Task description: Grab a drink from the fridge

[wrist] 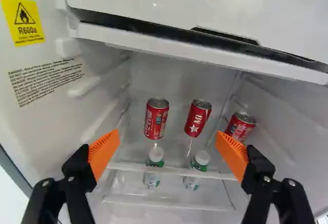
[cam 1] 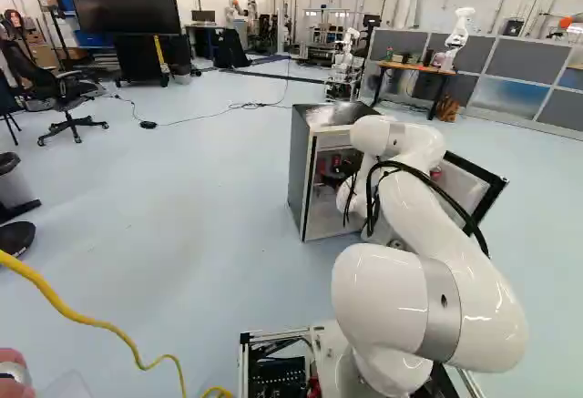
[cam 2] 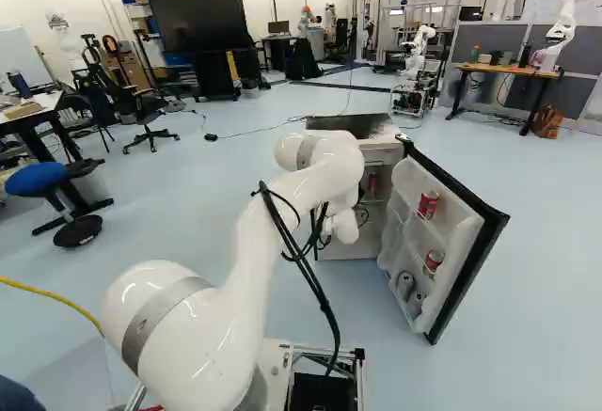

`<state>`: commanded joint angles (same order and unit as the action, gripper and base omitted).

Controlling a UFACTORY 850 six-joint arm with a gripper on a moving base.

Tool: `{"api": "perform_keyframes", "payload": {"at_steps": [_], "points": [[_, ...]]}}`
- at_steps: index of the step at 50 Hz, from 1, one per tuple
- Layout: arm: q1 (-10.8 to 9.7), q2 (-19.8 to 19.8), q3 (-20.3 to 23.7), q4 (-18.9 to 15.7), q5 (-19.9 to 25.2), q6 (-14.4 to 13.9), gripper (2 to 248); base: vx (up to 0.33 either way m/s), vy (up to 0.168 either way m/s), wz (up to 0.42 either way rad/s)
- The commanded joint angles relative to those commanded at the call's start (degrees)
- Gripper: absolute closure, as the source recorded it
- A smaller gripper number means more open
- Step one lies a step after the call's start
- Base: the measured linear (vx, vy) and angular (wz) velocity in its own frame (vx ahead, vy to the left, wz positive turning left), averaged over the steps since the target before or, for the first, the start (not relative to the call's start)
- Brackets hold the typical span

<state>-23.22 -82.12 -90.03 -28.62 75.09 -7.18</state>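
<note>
Cans: three red ones stand on the glass shelf inside the fridge: the label-side can (wrist: 156, 119), the middle can (wrist: 198, 117) and the wall-side can (wrist: 240, 126), close to the opposite wall.
Shelf: its front rail (wrist: 171, 170) runs below the cans; two capped bottles, one here (wrist: 155, 156) and one here (wrist: 200, 161), stand lower, under the first two cans.
Jaws: spread wide, nothing held; the orange pads (wrist: 104, 152) stand in front of the shelf, the first two cans ahead between them.
Best pick: probably the label-side can, with free room towards the wall bearing the yellow label (wrist: 23, 21); the wall-side can leaves little space for a finger.
Approach: centre on that one can before going deep, narrow the spread so one finger fits the gap to the middle can, keep level above the rail, then close around the can's body.
Watch: a pad could nudge the middle can over, and the white front panel (wrist: 195, 3) above leaves limited headroom; lift slightly, then draw straight back.
Fridge: the body (cam 1: 303, 161) stands ahead of the base, the arm (cam 2: 268, 242) reaching in.
Door: wide open (cam 2: 461, 242), with more cans in its racks, such as the upper door can (cam 2: 429, 205); give it clearance on the way out.
</note>
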Motion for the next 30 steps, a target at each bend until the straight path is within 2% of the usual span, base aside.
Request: {"api": "perform_keyframes", "payload": {"at_steps": [16, 30], "points": [[0.5, -2.5, -4.5, -0.1, -1.8, 0.0, 3, 0.000, 0.000, 0.000], [0.7, -3.5, -6.4, -0.1, -4.4, 0.0, 3, 0.000, 0.000, 0.000]]}}
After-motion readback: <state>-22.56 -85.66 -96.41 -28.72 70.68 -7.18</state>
